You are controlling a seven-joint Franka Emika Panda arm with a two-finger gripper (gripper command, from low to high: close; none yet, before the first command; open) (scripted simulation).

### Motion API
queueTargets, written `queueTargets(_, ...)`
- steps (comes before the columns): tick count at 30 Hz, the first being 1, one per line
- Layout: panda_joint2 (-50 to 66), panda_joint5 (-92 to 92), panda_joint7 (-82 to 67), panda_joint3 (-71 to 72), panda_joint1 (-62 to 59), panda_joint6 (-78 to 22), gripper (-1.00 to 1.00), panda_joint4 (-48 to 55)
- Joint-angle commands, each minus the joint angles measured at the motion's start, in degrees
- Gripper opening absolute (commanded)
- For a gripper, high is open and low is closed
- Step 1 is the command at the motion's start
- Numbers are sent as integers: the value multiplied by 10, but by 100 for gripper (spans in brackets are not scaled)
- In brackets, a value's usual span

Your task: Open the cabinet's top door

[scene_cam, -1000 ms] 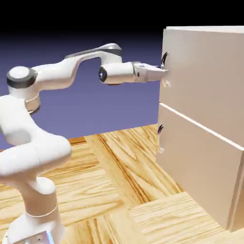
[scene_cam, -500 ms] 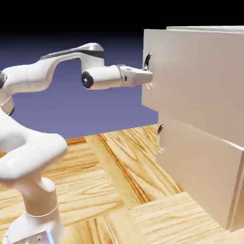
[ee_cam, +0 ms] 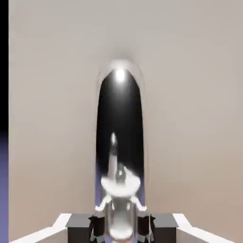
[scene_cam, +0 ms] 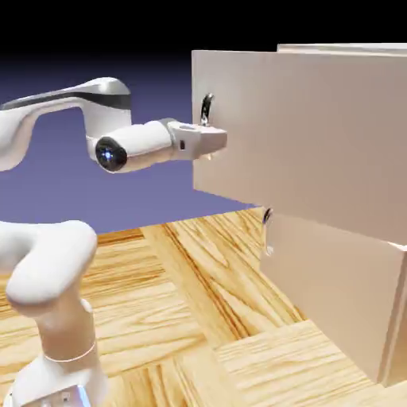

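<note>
The gripper (scene_cam: 213, 140) was clamped on the dark handle (ee_cam: 120, 142) of the top door (scene_cam: 318, 135), which stood well out from the cabinet (scene_cam: 342, 310) on the right; a steady, level pull leftward looked wisest.

The tall upper beige flat door panel (scene_cam: 302, 135) of the large beige box-shaped cabinet (scene_cam: 350, 286) stands out from the cabinet body toward the frame's left, filling the upper right. Its dark curved metal handle (scene_cam: 207, 109) sits at the panel's left edge, with the white arm's two-finger gripper (scene_cam: 213, 141) closed against it; in the hand view the handle (ee_cam: 120, 142) fills the gap between the grey fingertips (ee_cam: 97, 223). Below, the shorter lower beige panel (scene_cam: 334, 294) sits flush, its small dark handle (scene_cam: 267, 216) unobstructed. The wooden parquet table (scene_cam: 199, 318) in the lower middle lies open.
</note>
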Motion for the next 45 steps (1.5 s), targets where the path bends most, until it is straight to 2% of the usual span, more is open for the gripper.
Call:
queueTargets(1,-9,-21,2,-21,6,-12,-100,-10)
queueTargets(13,-70,-268,17,-270,14,-158,-100,-71)
queueTargets(24,-27,-483,-3,-498,-8,-301,-100,-40)
queueTargets(34,94,-665,-46,-706,51,-451,-100,78)
queueTargets(45,213,-798,-76,-920,251,-625,-100,300)
